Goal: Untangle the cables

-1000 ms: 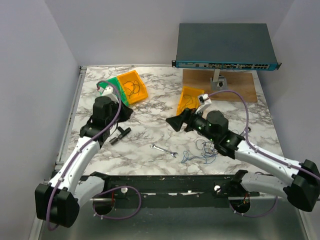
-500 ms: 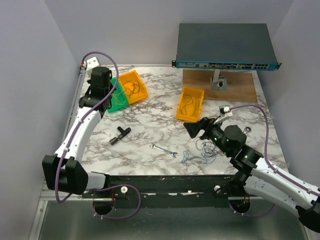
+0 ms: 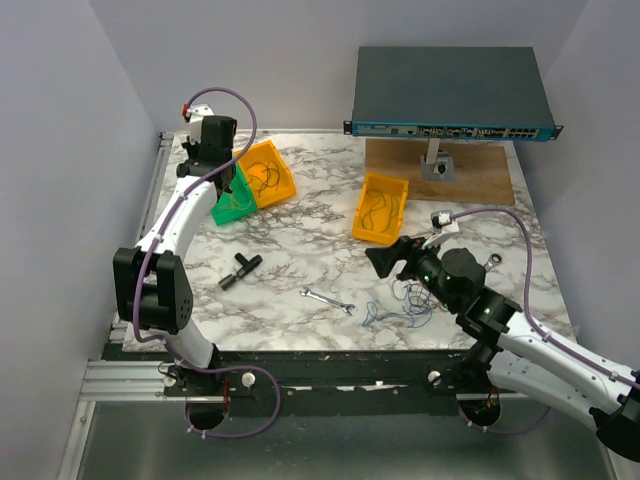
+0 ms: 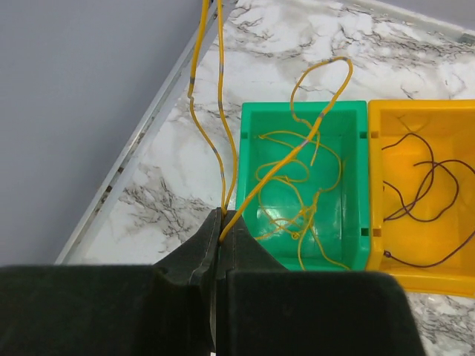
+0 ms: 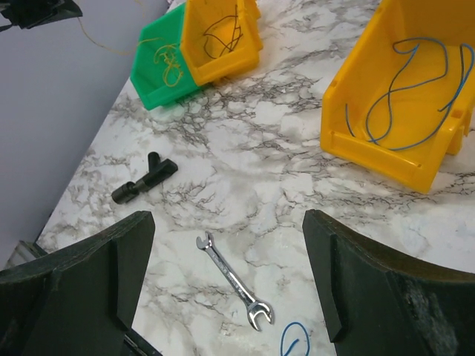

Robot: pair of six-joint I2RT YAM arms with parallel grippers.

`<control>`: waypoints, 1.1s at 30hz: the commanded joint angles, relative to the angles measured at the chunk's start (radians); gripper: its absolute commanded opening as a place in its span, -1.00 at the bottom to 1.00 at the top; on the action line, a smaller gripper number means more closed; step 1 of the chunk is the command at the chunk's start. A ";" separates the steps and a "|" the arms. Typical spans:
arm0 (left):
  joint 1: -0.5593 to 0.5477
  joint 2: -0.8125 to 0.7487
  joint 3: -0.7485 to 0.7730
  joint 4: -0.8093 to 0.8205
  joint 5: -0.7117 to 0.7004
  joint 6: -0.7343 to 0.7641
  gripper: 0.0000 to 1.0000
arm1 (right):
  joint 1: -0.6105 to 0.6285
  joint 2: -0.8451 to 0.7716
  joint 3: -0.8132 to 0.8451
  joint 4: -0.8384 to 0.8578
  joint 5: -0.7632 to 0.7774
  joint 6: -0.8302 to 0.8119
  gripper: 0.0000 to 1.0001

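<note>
Left jaws pinched shut on a yellow wire (image 4: 225, 208); right jaws wide open, holding nothing.
The wire trails into the green bin (image 4: 355, 185) at the counter's (image 3: 300, 240) 10 o'clock. Loose cables (image 3: 400, 308) lie tangled at 5 o'clock, with the wrench (image 3: 328, 301) near.

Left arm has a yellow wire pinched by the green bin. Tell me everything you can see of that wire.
The yellow wire is a hair-thin, limp strand, yellow-orange with a few short greyish marks. The left gripper, shut, pinches it at its fingertips. From the pinch two runs rise out of the wrist view's top edge, and a third arcs above the green bin and loops back down. More lies in loose coils on the bin's floor. Whether it is one wire or several cannot be told.
</note>
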 commanded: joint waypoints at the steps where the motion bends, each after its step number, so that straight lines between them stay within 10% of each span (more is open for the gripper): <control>1: 0.005 0.086 0.085 -0.104 -0.021 0.049 -1.00 | -0.004 0.018 -0.005 0.027 0.006 -0.016 0.80; 21: 0.043 0.664 0.639 -0.679 0.457 0.083 -1.00 | -0.006 0.054 0.003 0.057 -0.007 -0.014 0.79; 33: 0.040 0.528 0.464 -0.698 0.564 0.085 -0.80 | -0.005 0.062 -0.001 0.064 -0.017 0.002 0.79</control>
